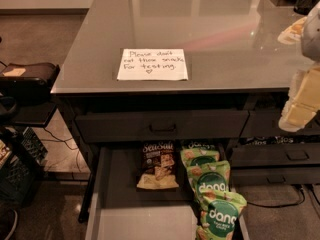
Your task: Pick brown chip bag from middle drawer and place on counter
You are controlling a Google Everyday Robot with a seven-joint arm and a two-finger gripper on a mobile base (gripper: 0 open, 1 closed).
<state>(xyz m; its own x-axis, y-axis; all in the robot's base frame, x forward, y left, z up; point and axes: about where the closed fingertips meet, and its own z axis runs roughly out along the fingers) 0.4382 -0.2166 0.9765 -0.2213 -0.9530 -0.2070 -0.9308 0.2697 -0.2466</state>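
The brown chip bag [157, 166] lies flat at the back of the open middle drawer [125, 219], its "Sea Salt" script facing up, just left of the green bags. The grey counter [210, 29] spans the top of the view and bears a white handwritten note [152, 64]. My gripper [301, 103] shows as a pale cream shape at the right edge, above the counter's front right corner and well up and to the right of the bag. It holds nothing that I can see.
Four green-and-white "dang" bags [212, 181] lie in a row along the drawer's right side. A shut dark drawer front with a black handle [162, 126] sits above the open drawer. More shut drawers [297, 156] are at right. A black crate [20, 171] and cables stand at left.
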